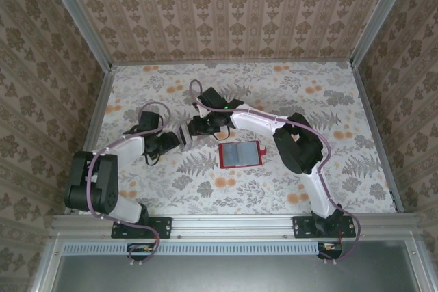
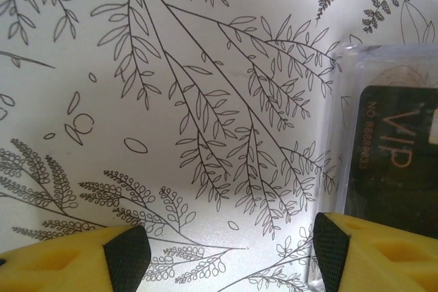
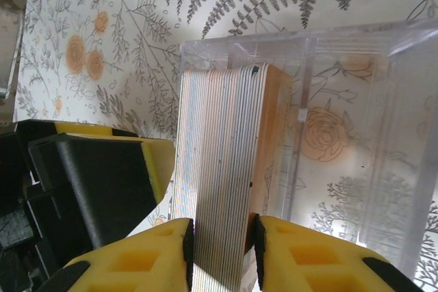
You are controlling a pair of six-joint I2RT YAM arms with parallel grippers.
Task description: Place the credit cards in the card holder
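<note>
Red first: logged the card holder (image 1: pixel 241 155) lying open and flat on the tabletop (image 1: pixel 321 107), grey-blue pockets facing up, just right of the meeting point of the two arms and apart from either tool. Could not resolve the pocket contents at that size.

Found the credit cards (image 3: pixel 219 162) packed as a stack standing on edge inside a clear box (image 3: pixel 342 100). Noted the box as rigid, see-through and glossy, with a moulded divider. Noted the cards as many thin pale edges layered tight, with a tan outer face and a rounded corner. Read a dark card (image 2: pixel 393 162) with gold "VIP" lettering through the box wall in the left wrist view.

Recorded the right tool (image 3: pixel 222 254) astride the stack, pads against both outer faces, so clamped on the cards by all appearance. Recorded the left tool (image 2: pixel 229 261) with fingers well apart and nothing between them but fern-printed surface. Placed its right finger near the box corner; could not settle contact.

Judged the step as pick-up from the box, with no card carried across yet and the holder untouched. Judged the next move to call for a straight lift along the box walls, then separation of single cards, which looked slick, thin and likely to cling or fan. Expected the light box to slide on the smooth print unless steadied. Expected the soft pocket mouth to need an edge-first, shallow entry.
</note>
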